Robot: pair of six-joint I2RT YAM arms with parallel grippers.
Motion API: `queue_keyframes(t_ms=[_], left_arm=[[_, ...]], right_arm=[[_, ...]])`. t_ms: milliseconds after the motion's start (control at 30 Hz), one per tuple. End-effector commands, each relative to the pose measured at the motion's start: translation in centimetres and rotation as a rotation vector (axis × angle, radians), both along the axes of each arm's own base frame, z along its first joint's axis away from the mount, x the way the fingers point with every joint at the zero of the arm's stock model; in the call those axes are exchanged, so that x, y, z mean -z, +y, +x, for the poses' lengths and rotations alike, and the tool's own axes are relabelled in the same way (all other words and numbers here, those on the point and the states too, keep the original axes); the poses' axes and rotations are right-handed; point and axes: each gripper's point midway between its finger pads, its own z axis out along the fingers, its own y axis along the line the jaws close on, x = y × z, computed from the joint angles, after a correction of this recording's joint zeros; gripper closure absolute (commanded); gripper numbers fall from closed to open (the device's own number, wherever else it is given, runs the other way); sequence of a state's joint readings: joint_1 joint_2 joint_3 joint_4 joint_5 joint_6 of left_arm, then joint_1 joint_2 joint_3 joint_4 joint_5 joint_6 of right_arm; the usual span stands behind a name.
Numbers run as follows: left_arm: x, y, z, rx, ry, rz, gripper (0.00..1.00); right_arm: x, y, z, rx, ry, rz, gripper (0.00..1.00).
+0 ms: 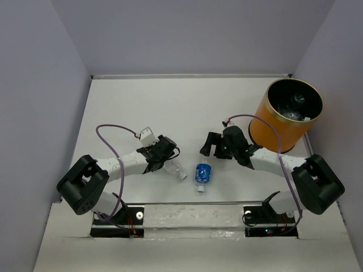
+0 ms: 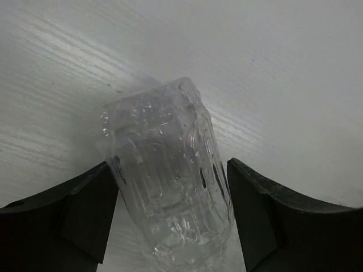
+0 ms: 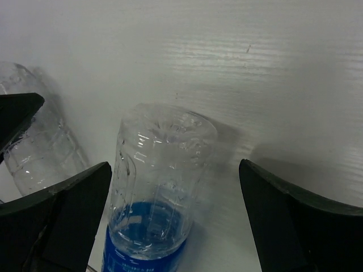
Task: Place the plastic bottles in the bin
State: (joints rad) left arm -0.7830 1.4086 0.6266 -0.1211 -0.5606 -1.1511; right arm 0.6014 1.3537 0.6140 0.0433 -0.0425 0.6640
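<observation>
A clear, label-less plastic bottle (image 2: 167,175) lies on the white table between my left gripper's (image 2: 170,170) fingers. Both black pads sit at its sides, but the gripper is not yet shut on it. From above, that bottle (image 1: 173,169) pokes out of the left gripper (image 1: 161,152) with its white cap toward the near edge. A second bottle with a blue label (image 1: 202,174) lies just right of it. My right gripper (image 3: 176,167) stands open around this bottle (image 3: 156,187), with a wide gap on its right side. The orange bin (image 1: 271,127) stands at the back right, behind the right gripper (image 1: 218,144).
Clear bottles (image 1: 295,105) lie inside the bin's black interior. The right wrist view also shows the label-less bottle (image 3: 39,150) close on the left. Grey walls close in the table on three sides. Purple cables loop above both arms.
</observation>
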Motion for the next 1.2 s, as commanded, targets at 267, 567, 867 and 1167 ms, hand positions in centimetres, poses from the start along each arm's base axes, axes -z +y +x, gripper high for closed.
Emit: queue_keyframes(t_ms=[267, 567, 867, 1167], left_arm=[[-3.5, -0.6, 1.3, 0.109, -0.130, -0.008, 0.29], [-10.8, -4.1, 1.3, 0.314, -0.365, -0.200, 0.37], [-18.4, -7.0, 0.9, 0.443, -0.530, -0.304, 0.42], [-26.0, -11.0, 0.7, 0.545, -0.663, -0.368, 0.43]], right_arm=[[-3.4, 3.3, 3.9, 0.026, -0.107, 0.096, 0.63], [-27.0, -7.2, 8.0, 0.318, -0.628, -0.056, 0.79], [-44.7, -28.2, 5.5, 0.993, -0.973, -0.571, 0.80], [-39.9, -35.2, 9.6, 1.112, -0.849, -0.771, 0.75]])
